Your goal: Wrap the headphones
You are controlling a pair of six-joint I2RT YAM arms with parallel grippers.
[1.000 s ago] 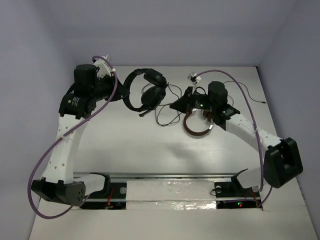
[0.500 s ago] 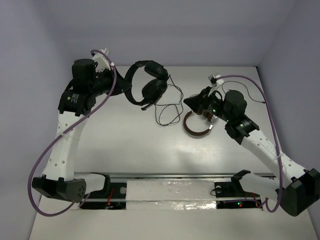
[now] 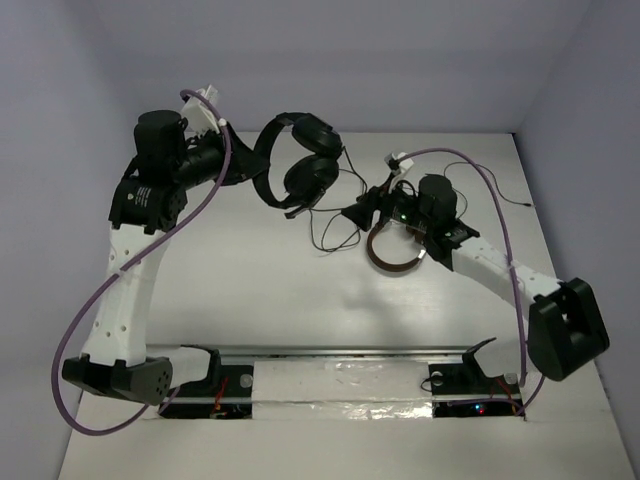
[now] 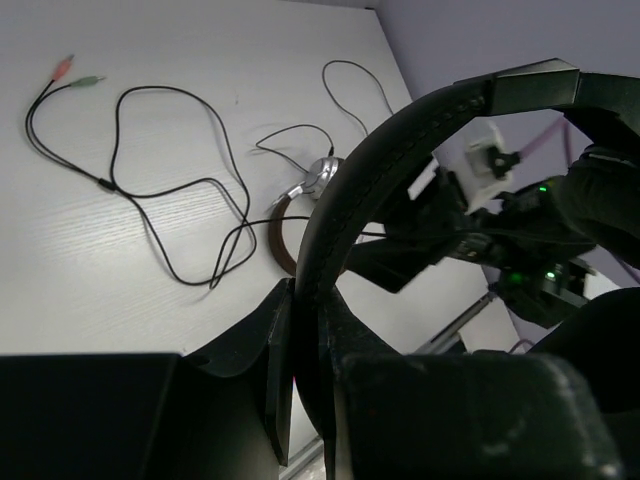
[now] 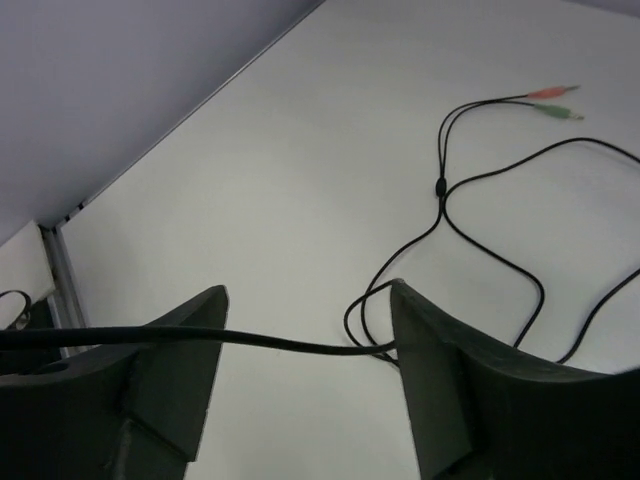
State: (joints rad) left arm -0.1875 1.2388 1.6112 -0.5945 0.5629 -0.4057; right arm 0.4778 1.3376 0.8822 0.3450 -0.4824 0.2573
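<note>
L arm: we're seeing it reaching up the left side of the table, wrist turned twd the centre.
L gripper: we're reading the fingers as narrow and clamping the headband of the headphones. In the wrist view the band is rising straight out from between the jaws.
Headphones: we're finding them at far centre-left, just right of the L gripper. The all-black band is arching round and both padded cups are sitting to its right. We can tell the cups are clear of the table.
Cable: thin, black, and we're seeing it lying in loose loops on the table between the two grippers. It's splitting at a small junction into two leads. One stretch is running taut across the gap between the R gripper's fingers.
Plugs: we're seeing one pink and one green, lying side by side on the table and apart from both grippers. They're also showing in the L wrist view.
R gripper: we're seeing the fingers standing wide in the wrist view, w/ the cable crossing btwn them and not pinched.
Brown-banded headphones: we're seeing them lying flat on the table just near-side of the R gripper, partly under the R arm.
</note>
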